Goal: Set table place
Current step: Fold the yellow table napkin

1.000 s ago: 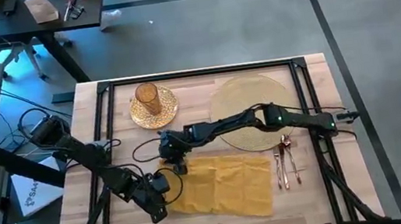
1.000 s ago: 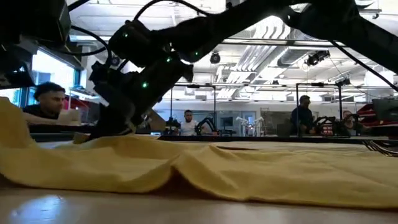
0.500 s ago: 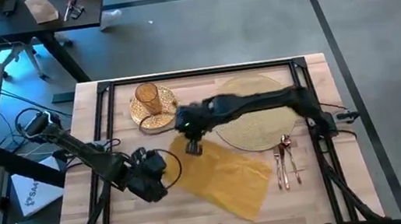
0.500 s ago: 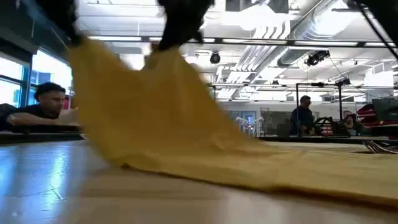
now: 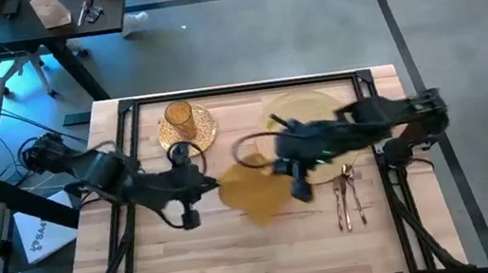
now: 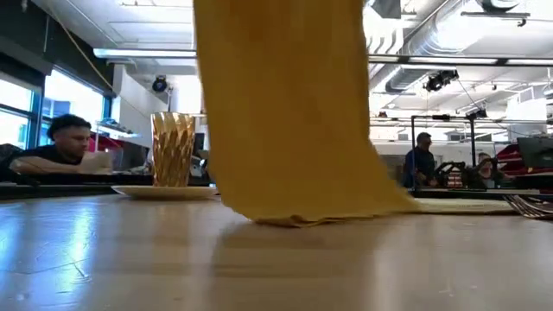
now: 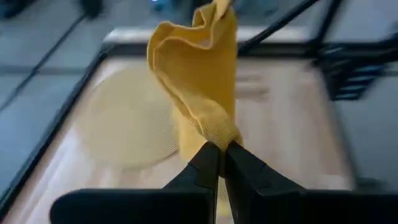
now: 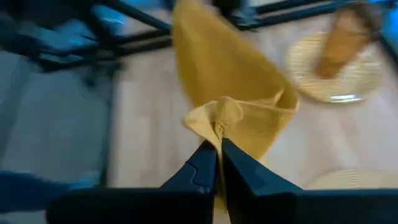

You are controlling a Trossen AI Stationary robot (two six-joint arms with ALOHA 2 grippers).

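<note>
Amber glass (image 5: 179, 117) stands on the plate (image 5: 201, 135); both jaws pinch the lifted napkin (image 5: 250, 191).

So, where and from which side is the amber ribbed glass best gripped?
Probably its ribbed wall near mid-height, jaws level, coming from the side: the amber glass stands upright on the gold plate, its wall tall and nearly straight.
</note>
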